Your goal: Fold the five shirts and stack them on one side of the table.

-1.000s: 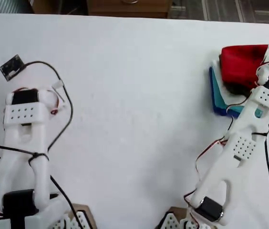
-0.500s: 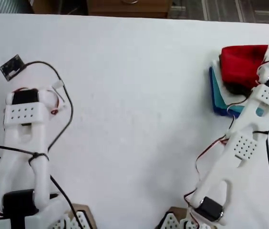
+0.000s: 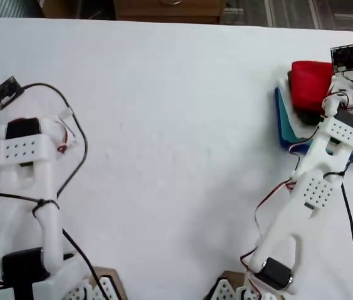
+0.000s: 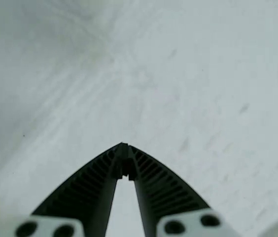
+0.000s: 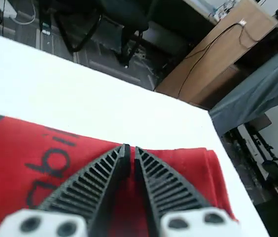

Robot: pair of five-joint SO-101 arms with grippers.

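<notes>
The shirt stack [image 3: 284, 122] sits at the table's [image 3: 176, 125] far right edge, red shirt [image 3: 308, 84] on top, partly hidden under the right arm [image 3: 314, 187]. The right gripper [image 5: 129, 149] hangs clenched and empty above it; the left gripper [image 4: 124, 148] is clenched over bare table on the left.

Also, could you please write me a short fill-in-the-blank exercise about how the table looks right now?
1. The top shirt of the stack is ___.
2. In the high view, the stack lies near the ___ edge of the table.
3. The left gripper is ___, with bare table below it.

Missing words: red; right; shut.
</notes>
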